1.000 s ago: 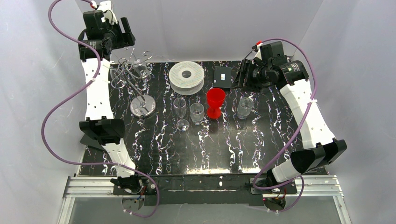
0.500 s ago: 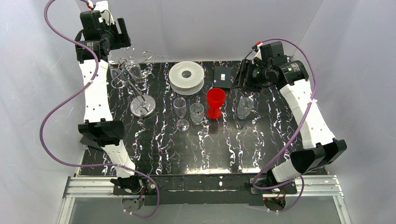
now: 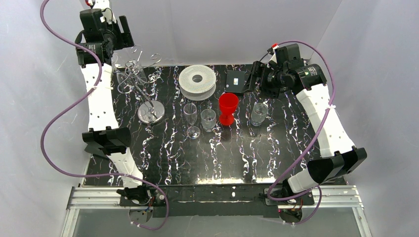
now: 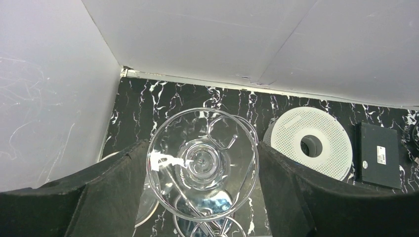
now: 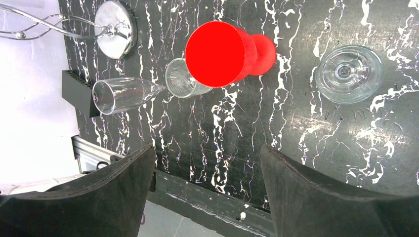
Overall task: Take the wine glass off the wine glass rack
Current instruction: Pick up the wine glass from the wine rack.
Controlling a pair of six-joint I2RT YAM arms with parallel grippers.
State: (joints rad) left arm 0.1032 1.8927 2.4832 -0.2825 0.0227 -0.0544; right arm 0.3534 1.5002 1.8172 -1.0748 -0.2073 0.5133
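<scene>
The wine glass [image 4: 202, 163] is clear and seen end-on in the left wrist view, its round edge touching both black fingers. My left gripper [image 4: 202, 148] is shut on it, high at the back left corner [image 3: 124, 37]. The wine glass rack [image 3: 151, 112] is a silver wire tree on a chrome disc base, standing below and in front of that gripper. Its curved wires [image 4: 217, 227] show through and under the glass. The rack's base also shows in the right wrist view [image 5: 114, 28]. My right gripper [image 3: 254, 79] is open and empty above the table's back right [image 5: 202, 158].
A white ribbed spool [image 3: 197, 81] and a black box [image 3: 235, 81] lie at the back. A red cup [image 3: 228, 108], a tall flute [image 3: 190, 118], a small glass [image 3: 208, 118] and another clear glass [image 3: 258, 113] stand mid-table. White walls close in on the left and back.
My left gripper has moved slightly to the left with the wine glass, still close to the rack's wires. My right gripper has turned slightly.
</scene>
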